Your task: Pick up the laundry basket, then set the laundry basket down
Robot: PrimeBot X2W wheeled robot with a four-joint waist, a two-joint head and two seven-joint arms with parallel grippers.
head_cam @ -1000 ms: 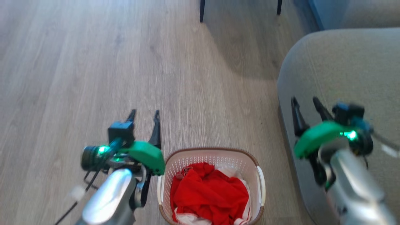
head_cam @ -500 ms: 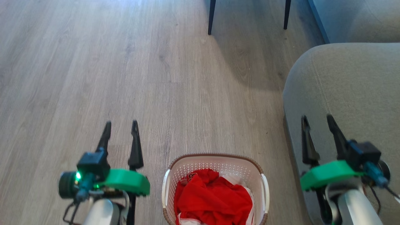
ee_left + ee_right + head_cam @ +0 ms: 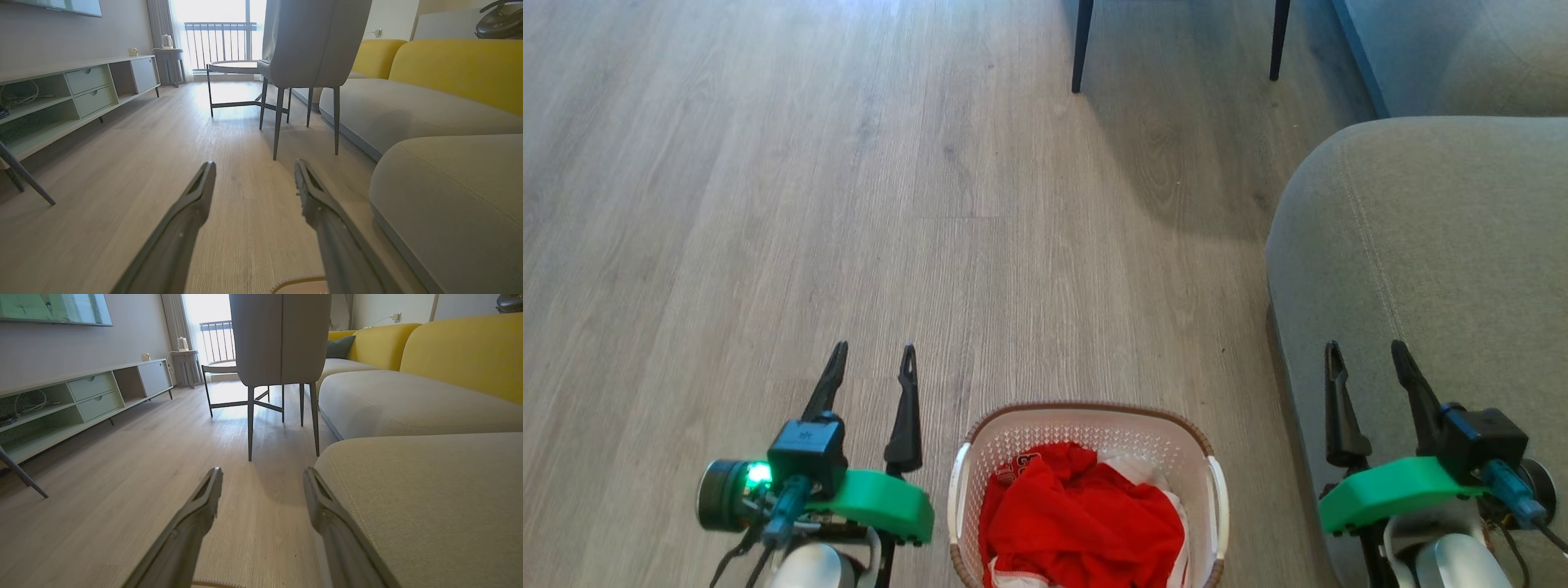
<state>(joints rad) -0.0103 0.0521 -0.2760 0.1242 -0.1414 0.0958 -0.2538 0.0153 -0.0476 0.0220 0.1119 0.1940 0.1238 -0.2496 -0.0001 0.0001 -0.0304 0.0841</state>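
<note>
The laundry basket (image 3: 1086,426), holding a red garment (image 3: 1078,523), stands on the wood floor (image 3: 768,204) between the left gripper (image 3: 874,349) and right gripper (image 3: 1365,347), both with fingers spread and empty, beside the grey sofa (image 3: 1437,229).

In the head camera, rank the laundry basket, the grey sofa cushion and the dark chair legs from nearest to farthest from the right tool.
1. The grey sofa cushion, directly under and beside the right tool.
2. The laundry basket, on the floor to its left.
3. The chair legs, far ahead at the top edge.
</note>
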